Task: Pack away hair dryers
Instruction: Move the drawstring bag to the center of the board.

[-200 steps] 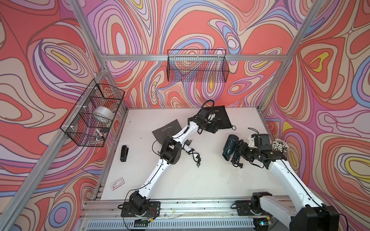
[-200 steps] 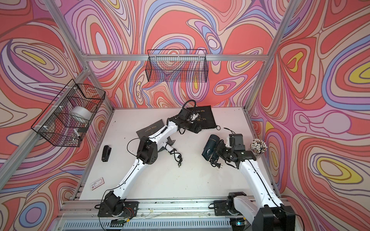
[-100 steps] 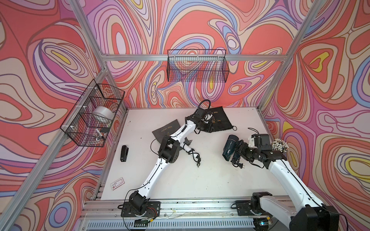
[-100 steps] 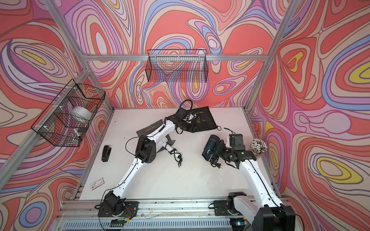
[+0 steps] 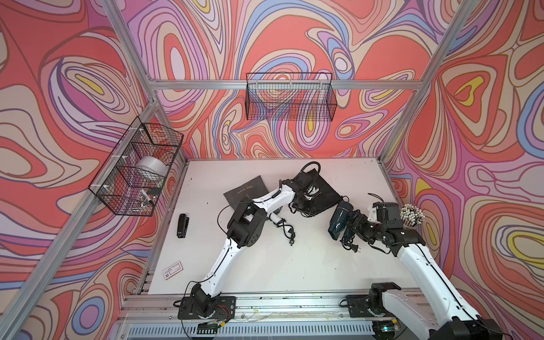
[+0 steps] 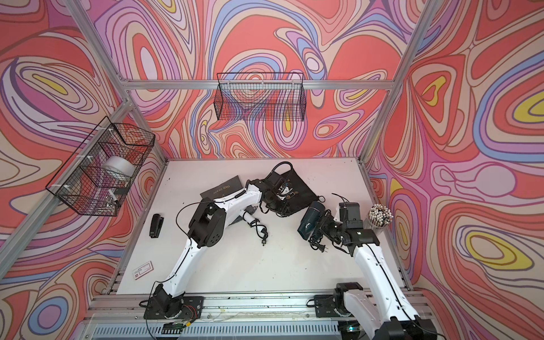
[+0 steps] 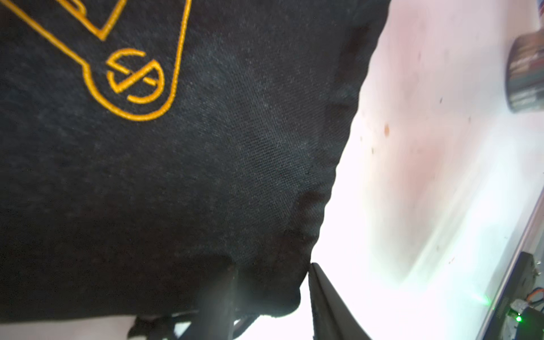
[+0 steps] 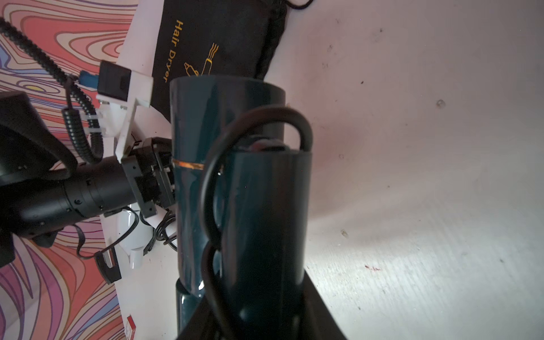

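**Teal dryer gripped on the right, black pouch at the far middle**

The dark teal dryer (image 5: 338, 219) is glossy, with a round barrel and a thin gold ring. It is right of the table's middle, and its handle is squeezed between the jaws of the right gripper (image 8: 262, 319). Its black cord (image 5: 348, 241) loops over the handle and trails to the near side. I cannot tell if the barrel rests on the board.

The left gripper (image 7: 272, 272) is part open at a corner of the black pouch (image 7: 206, 162), and white table shows in the gap between the fingers. The pouch is of woven cloth with gold print and lies at the far middle.

Just left of it lies the white dryer (image 5: 275, 218), smooth and shiny. The left arm hides most of it, so only the handle and a curled cord show. The flat grey pouch (image 5: 245, 191) is further left, with one corner under the arm.

The table (image 5: 265, 270) is a matte white board with small specks and stains. The walls carry swirls of red, pink and lilac inside an aluminium frame. A black wire basket (image 5: 290, 98) hangs on the far wall. Another basket (image 5: 135, 167) on the left wall holds a pale roll (image 5: 151, 169).

A black stapler (image 5: 182, 225) and a small card (image 5: 173, 269) lie near the left edge. At the right edge stands a cup of white-tipped sticks (image 5: 412, 216), partly behind the right arm.
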Robot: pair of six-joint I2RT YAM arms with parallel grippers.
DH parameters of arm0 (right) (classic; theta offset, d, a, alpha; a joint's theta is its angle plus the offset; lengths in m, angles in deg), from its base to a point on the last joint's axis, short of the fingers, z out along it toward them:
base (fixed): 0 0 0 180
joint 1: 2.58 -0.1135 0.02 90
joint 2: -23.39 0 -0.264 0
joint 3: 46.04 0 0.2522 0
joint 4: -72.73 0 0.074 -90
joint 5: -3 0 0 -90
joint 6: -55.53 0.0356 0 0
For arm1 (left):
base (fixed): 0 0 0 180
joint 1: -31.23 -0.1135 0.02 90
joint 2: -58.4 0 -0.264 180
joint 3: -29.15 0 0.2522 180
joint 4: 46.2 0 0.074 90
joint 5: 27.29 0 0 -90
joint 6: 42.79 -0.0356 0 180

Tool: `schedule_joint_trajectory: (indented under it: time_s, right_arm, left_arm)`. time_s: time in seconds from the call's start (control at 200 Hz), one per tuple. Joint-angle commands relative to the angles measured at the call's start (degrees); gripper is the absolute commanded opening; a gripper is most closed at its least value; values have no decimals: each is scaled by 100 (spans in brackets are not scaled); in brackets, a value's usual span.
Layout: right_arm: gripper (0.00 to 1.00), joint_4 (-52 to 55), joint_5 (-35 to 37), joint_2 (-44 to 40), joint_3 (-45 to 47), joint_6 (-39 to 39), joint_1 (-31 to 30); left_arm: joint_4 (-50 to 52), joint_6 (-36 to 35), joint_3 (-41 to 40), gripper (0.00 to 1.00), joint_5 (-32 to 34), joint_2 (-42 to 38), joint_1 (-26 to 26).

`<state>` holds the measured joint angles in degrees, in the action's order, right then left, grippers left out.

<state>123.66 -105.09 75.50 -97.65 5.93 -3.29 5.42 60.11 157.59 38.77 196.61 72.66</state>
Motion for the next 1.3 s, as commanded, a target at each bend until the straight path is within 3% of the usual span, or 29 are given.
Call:
schedule_joint_trajectory:
  time_s: [0.0, 0.225, 0.391, 0.706, 1.001, 1.292]
  right_arm:
    - [9, -104, -18, -302, 224, 186, 53]
    - [9, 130, 121, -878, 538, 306, 53]
    - [7, 171, -116, -1032, 786, 295, 53]
    - [7, -5, -505, -870, 919, 88, 53]
    - [6, -263, -723, -874, 1058, 197, 53]
    - [6, -270, -741, -868, 1119, 218, 52]
  left_arm:
    - [76, 211, -666, 48, 556, -457, 77]
    - [0, 238, -1122, 63, 1085, -1347, 205]
    - [43, -435, -1117, 68, 1633, -1657, 412]
    - [223, -1703, -793, 70, 2239, -1087, 512]
    - [169, -1883, -302, 67, 2314, -473, 576]
    - [146, -1997, -432, 63, 2177, -403, 615]
